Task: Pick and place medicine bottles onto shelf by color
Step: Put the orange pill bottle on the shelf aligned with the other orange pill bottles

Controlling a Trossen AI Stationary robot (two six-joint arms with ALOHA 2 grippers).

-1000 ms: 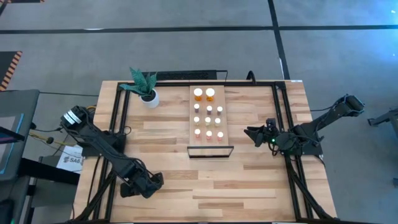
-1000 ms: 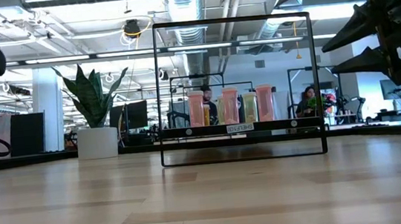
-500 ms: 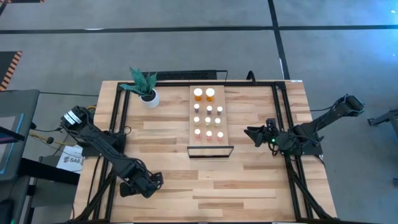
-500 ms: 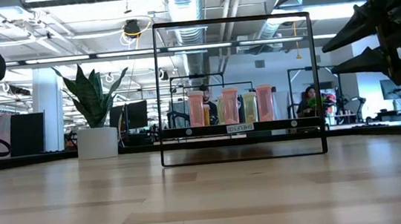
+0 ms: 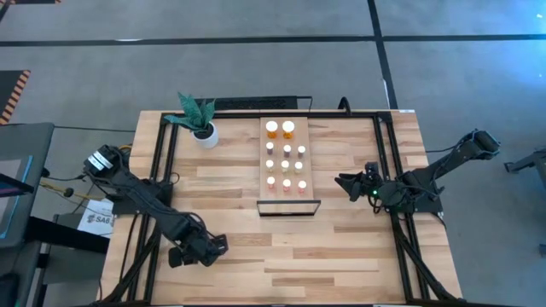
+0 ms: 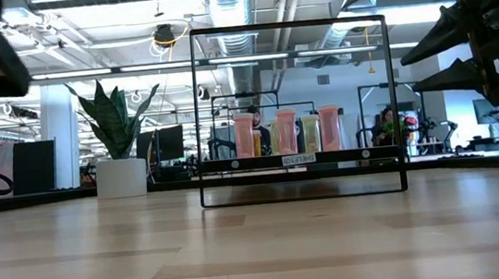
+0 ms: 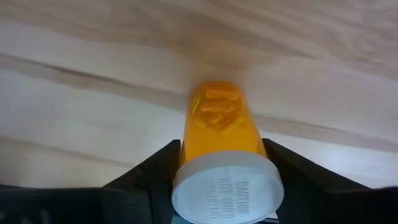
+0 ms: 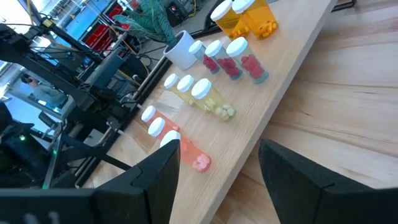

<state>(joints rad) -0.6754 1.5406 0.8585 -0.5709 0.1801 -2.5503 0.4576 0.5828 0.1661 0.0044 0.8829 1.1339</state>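
Looking straight down on the plank table [image 5: 341,247], we see the shelf [image 5: 309,158] lying lengthwise at its middle, its thin black frame [image 5: 289,207] standing at the near short end. On the board the medicine bottles [image 5: 285,166] stand upright in short rows: two larger orange ones at the far end, smaller ones in rows nearer the frame. From table height we see three pale pink bottles [image 6: 286,131] through the frame, with a yellowish one among them.

The left gripper [image 5: 198,249] is over the near left part of the table, well apart from the shelf. In its wrist view we find an orange bottle [image 7: 222,127] with a white cap [image 7: 227,191] between the two dark fingers [image 7: 152,171], cap toward the camera and body pointing out over the wood. The fingers sit close against both sides of the cap, so we read the tool as narrowed onto this bottle. We cannot tell whether the bottle rests on the table or is lifted.

The right gripper [image 5: 348,184] hangs just right of the shelf's near end, holding nothing; its fingers [image 8: 155,177] stand apart, moderately wide, with the shelf's rows showing between them.

A white pot with a green plant [image 5: 201,122] stands on the far left part of the table, left of the shelf. Beyond the table a person [image 6: 384,126] sits in the room.
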